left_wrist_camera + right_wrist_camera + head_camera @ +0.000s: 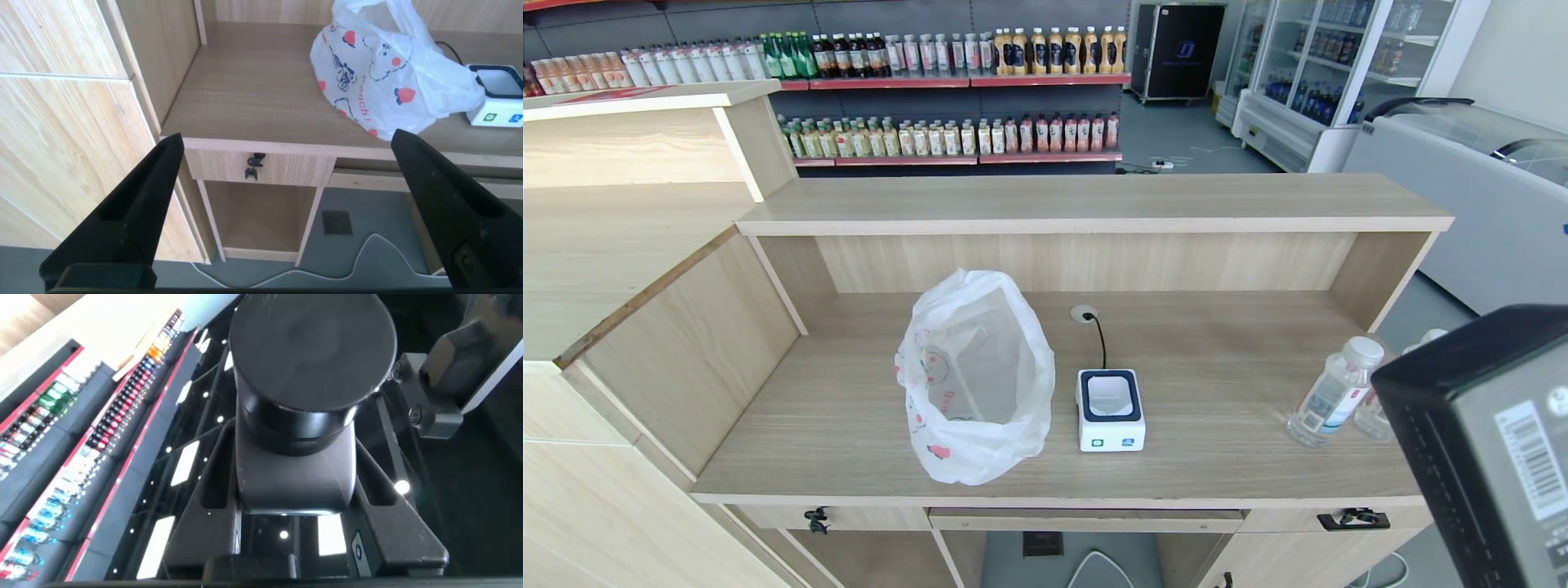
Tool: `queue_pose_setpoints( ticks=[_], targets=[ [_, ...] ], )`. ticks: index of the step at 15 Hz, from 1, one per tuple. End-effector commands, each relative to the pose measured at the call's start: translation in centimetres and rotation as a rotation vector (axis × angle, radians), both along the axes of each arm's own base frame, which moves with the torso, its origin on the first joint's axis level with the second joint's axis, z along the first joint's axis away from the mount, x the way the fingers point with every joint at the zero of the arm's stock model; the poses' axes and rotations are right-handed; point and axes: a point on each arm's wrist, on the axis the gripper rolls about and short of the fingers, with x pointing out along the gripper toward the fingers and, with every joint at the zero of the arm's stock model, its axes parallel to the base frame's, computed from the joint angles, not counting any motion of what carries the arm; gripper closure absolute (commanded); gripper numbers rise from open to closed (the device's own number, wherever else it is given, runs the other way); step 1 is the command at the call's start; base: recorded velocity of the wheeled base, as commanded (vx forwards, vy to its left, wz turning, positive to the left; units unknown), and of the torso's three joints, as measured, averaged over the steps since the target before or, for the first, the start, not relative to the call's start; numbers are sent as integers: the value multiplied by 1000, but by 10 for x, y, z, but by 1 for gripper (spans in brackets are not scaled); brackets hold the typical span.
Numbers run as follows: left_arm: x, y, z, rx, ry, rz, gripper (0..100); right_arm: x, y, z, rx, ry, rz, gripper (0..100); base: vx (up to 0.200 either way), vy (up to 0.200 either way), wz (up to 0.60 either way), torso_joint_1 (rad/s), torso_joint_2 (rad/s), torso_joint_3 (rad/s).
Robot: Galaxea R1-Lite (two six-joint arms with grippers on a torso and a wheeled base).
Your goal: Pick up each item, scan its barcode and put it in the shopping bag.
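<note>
standing upright with caps up and long axes vertical, two clear bottles [1335,392] sit side by side at the right end of the surface [1217,465], the outer one partly hidden. one white bag [976,384] stands left of centre with its mouth open upward. it is just beside one scanner [1111,420], whose window faces up. the left gripper [286,143] hangs off the surface's front left edge, spread wide and empty, with the bag near and the bottles well apart. the right gripper is mostly closed, likely holding something.
</note>
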Motion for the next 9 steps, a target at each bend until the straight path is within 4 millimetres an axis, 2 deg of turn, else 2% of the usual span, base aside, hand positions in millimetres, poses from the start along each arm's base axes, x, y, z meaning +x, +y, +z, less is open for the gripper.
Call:
queue_pose_setpoints(
  ticks=[1, 9],
  targets=[
    [0, 0, 0, 0, 0, 1, 0, -1, 0, 0, 0, -1, 2, 100, 0, 0, 0, 0, 0, 0],
    [0, 0, 0, 0, 0, 2, 0, -6, 3, 4, 12, 4, 57, 100, 0, 0, 0, 0, 0, 0]
  ],
)
